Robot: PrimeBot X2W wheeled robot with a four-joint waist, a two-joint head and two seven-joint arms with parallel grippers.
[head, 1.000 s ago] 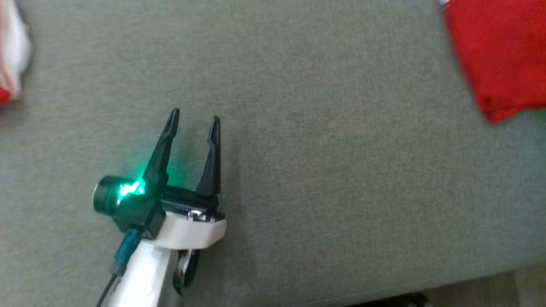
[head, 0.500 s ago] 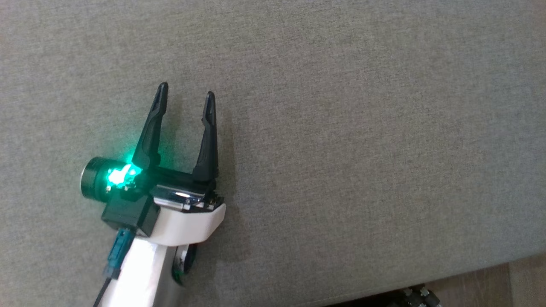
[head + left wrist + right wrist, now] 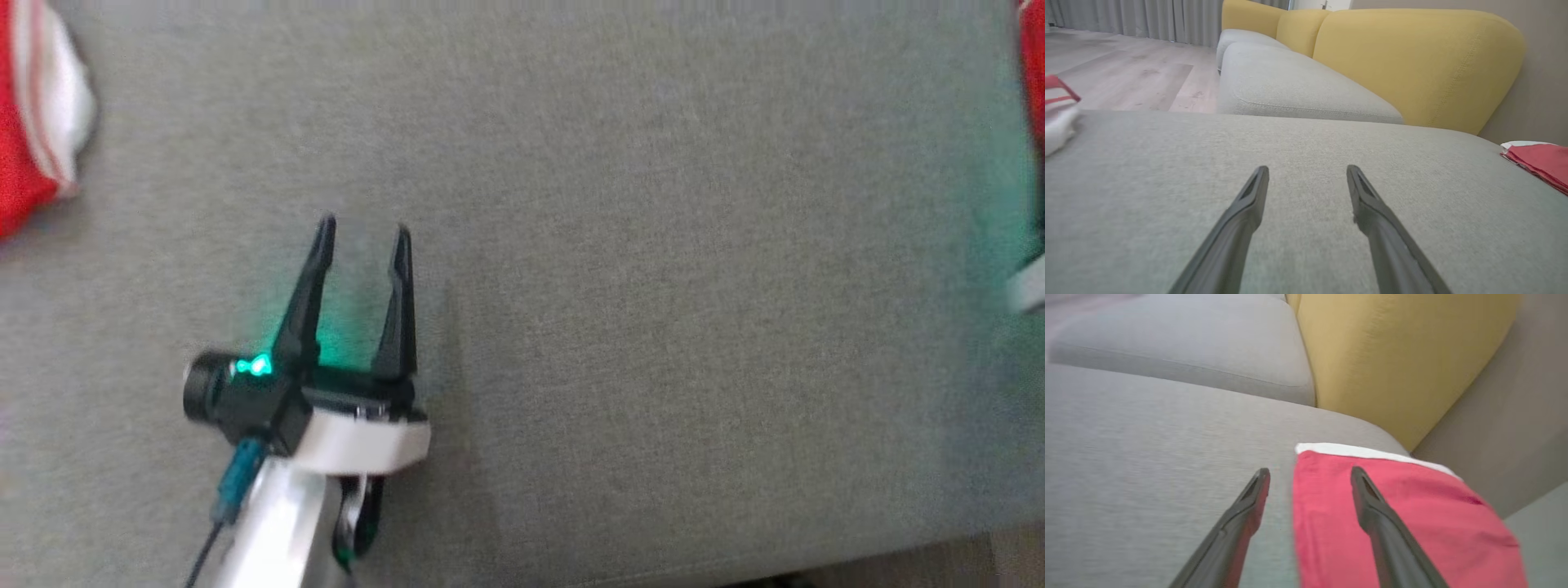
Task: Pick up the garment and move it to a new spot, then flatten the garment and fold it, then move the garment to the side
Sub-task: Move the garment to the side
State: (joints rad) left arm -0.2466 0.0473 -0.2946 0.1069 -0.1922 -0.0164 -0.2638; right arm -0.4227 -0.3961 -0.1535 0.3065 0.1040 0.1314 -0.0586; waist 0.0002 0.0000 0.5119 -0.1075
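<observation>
**Q:** State what the grey cushion [image 3: 669, 294] carries.

**A:** Two items. The garment [image 3: 1412, 522] is red with a white edge. It lies flat and folded at the cushion's right end, toward the yellow backrest [image 3: 1392, 355]. A striped cloth [image 3: 37, 122], red and white, lies bunched at the left end. The two are well apart, with bare cushion between them.

**Q:** Position of the left gripper [image 3: 364, 224]?

**A:** In the head view it sits at the lower left over bare cushion, with its fingers pointing away from the robot. Its pale forearm [image 3: 277, 523] rises from the bottom edge. A green light [image 3: 260, 365] glows at the gripper's base. In the left wrist view the fingers run low, nearly level with the cushion. Whether they touch the fabric cannot be determined.

**Q:** Jaw condition, left?

**A:** Spread, with nothing between the fingers.

**Q:** Right gripper [image 3: 1310, 471]?

**A:** In the right wrist view it angles down at the garment's edge that faces the bare cushion. One finger [image 3: 1384, 531] is over the red fabric. The other is over the cushion just beside that edge. The fingers stand apart and nothing is pinched. The view is blurred, so whether the tips touch cannot be told.
</observation>
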